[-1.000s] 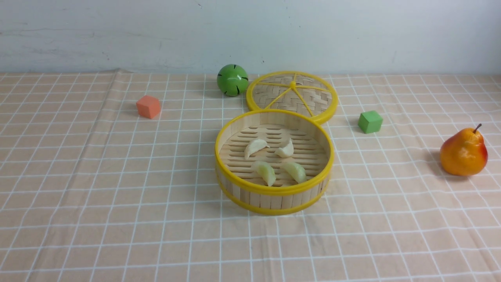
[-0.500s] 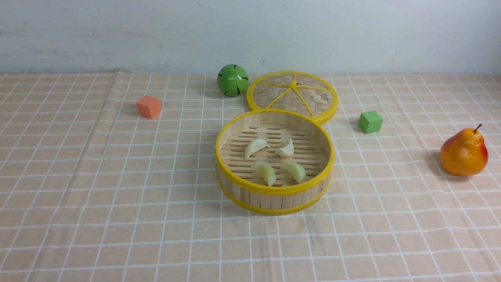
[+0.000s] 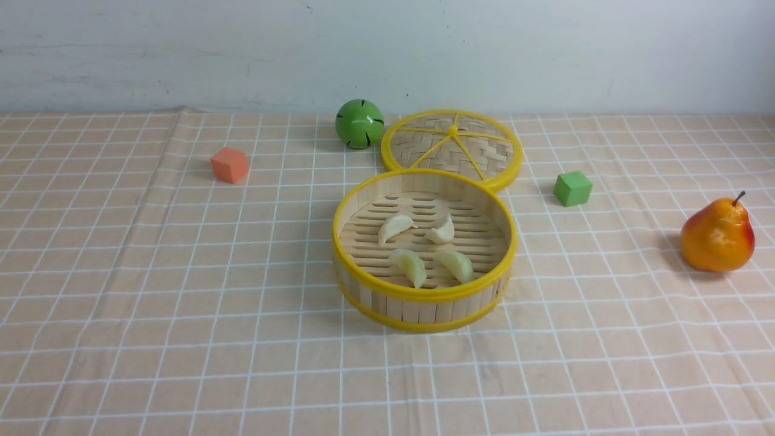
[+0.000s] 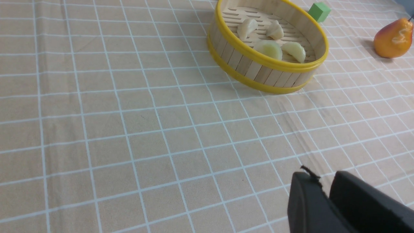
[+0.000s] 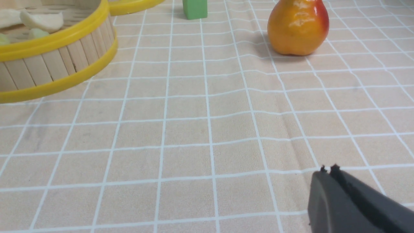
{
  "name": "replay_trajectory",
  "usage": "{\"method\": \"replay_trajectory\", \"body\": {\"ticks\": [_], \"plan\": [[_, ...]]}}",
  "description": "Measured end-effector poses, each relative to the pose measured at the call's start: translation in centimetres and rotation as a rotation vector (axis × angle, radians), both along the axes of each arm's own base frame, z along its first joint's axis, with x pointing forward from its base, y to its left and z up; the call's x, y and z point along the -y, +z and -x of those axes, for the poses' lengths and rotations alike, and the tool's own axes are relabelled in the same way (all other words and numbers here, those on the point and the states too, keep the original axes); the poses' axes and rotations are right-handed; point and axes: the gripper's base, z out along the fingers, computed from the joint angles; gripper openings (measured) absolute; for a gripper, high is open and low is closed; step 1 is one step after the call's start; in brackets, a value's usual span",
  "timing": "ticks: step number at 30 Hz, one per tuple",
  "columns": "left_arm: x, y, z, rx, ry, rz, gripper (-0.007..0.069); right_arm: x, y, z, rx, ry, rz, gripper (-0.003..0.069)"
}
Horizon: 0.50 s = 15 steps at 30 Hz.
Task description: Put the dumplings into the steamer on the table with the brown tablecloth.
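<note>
Bamboo slats form the floor of the steamer (image 3: 424, 300), which stands near the middle of the tabletop (image 3: 121, 339) on the brown tablecloth (image 3: 605, 363) with its white grid. All four dumplings (image 3: 424, 248) lie inside it: the two cream-white ones side by side toward the far wall, the two pale green ones side by side toward the near rim, each apart from its neighbour. Just behind the steamer lies a flat woven lid (image 3: 451, 148) with yellow spokes, its rim meeting the steamer's far rim. A green ball (image 3: 359, 123) sits just left of that lid. An orange cube (image 3: 230, 165) rests well off to the left, a green cube (image 3: 572, 188) to the right, and a pear (image 3: 717, 236) farther right still. Neither arm shows in the front view. The left gripper (image 4: 325, 184) hangs over bare cloth, empty, its jaws parted by a narrow slit. The right gripper (image 5: 328, 170) is pressed together, holding nothing, well short of the pear.
</note>
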Motion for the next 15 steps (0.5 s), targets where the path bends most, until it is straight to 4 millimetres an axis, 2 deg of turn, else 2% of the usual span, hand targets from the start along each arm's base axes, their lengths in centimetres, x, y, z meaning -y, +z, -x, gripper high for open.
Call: {"method": "replay_trajectory", "body": {"ticks": [15], "plan": [[0.0, 0.0, 0.0, 0.0, 0.0, 0.0, 0.0123, 0.0, -0.01, 0.0, -0.001, 0.0, 0.0, -0.0013]]}}
